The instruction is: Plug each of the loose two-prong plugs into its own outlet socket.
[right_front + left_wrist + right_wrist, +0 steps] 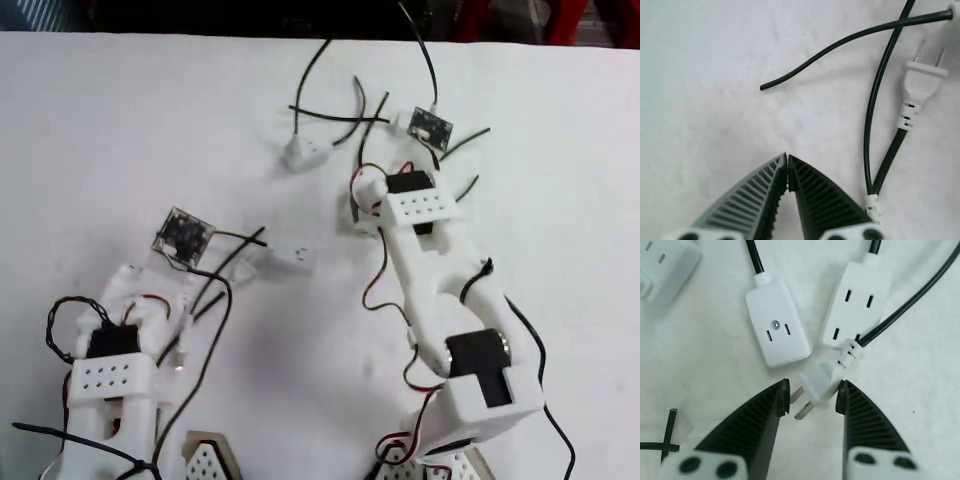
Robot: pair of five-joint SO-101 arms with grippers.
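R gripper [812, 388] open wide, straddling white plug [824, 380], not clamped; L gripper [787, 159] closed, empty. Prob light, rigid, slick, w/ stiff cord [900, 310]; grab body flats, not prongs [801, 404].

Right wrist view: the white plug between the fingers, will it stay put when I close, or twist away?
The plug looks small and light, lying flat, so it may slide or pivot if touched on one side first. Its black cord looks springy and leaves at an angle, so it could twist the plug in the right gripper. The smooth plastic may slip.
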